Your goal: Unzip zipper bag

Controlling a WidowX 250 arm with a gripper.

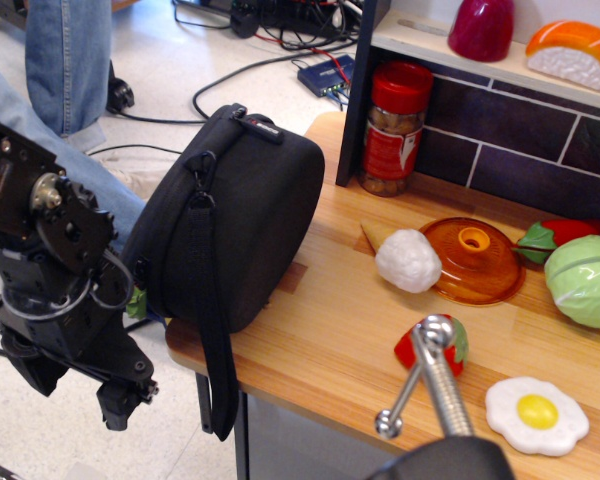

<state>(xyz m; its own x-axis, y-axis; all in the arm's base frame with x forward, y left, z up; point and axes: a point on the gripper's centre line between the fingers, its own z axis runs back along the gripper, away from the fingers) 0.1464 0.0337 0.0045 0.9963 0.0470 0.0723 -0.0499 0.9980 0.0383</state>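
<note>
The zipper bag [242,215] is a large black rounded fabric case standing on its edge at the left end of the wooden counter [320,330], partly overhanging it. Its zipper runs around the rim, a black webbing strap [215,340] hangs down its front, and a small label tab [263,128] sits at its top. My black arm [50,250] is left of the bag, off the counter. Its gripper [122,402] hangs low beside the counter edge, about level with the bag's bottom and apart from it. Its jaws stand open.
On the counter are a red-lidded jar [393,130], a toy ice cream cone [405,258], an orange lid [475,258], a green cabbage [585,280], a red toy strawberry partly hidden by a metal clamp screw and a fried egg [536,414]. A person's jeans legs [68,60] stand behind.
</note>
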